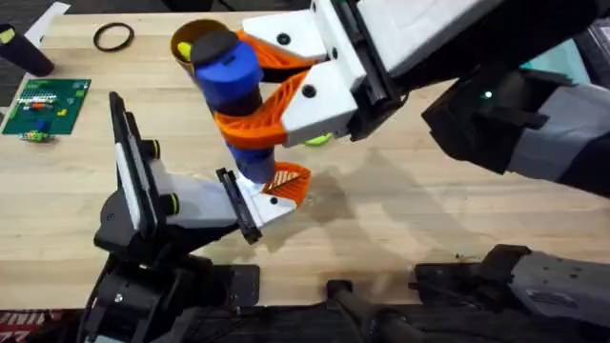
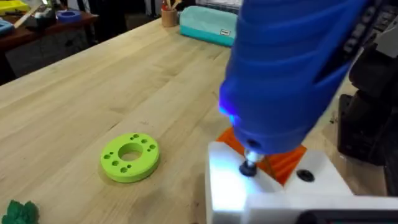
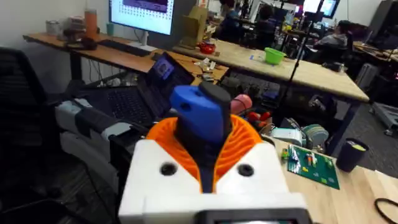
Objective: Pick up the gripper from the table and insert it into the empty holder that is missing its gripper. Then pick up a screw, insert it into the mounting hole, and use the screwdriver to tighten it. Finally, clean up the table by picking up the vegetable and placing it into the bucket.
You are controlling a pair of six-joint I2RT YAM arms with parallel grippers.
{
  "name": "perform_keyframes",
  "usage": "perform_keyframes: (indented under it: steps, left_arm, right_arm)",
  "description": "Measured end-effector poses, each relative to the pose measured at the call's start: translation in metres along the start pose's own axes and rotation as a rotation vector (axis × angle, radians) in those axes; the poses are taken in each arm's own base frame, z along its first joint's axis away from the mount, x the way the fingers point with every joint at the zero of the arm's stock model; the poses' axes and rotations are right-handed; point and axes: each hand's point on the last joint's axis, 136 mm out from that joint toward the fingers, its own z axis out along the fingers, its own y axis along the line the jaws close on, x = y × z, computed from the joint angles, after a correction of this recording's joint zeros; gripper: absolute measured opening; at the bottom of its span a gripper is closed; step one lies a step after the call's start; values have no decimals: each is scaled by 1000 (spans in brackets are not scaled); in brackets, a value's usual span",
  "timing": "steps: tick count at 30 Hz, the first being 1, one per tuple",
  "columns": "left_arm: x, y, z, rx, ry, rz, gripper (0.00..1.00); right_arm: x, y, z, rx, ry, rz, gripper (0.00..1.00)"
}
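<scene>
My right gripper (image 1: 233, 90), a white hand with orange ribbed fingers, is shut on the blue screwdriver (image 1: 227, 71) and holds it upright over the holder (image 1: 205, 202). The small orange gripper (image 1: 291, 181) sits in the holder's end, past the black end plate. In the left wrist view the screwdriver (image 2: 292, 68) has its tip on a screw (image 2: 249, 167) in the white block, beside the orange gripper (image 2: 283, 163). The green vegetable (image 2: 22, 213) lies on the table (image 2: 93, 93). The bucket (image 1: 191, 38) peeks out behind the screwdriver. My left arm (image 1: 133, 291) stands by the holder's base.
A lime-green disc with holes (image 2: 129, 157) lies on the wood near the holder. A thin black ring (image 1: 112, 36) and a green circuit board (image 1: 46, 103) are at the far left. A teal box (image 2: 208, 28) sits at the table's edge.
</scene>
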Motion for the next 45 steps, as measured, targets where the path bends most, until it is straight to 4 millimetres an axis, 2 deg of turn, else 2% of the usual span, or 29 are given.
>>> perform_keyframes:
  steps: [14,25,45]
  left_arm:
    - [0,0,0,1,0,1,14]
    - [0,-1,0,4,0,0,14]
    - [0,0,0,0,0,0,14]
  right_arm:
    - [-8,2,0,-5,-22,13,59]
    - [1,-1,0,6,2,43,60]
    - [2,-9,-5,37,11,42,60]
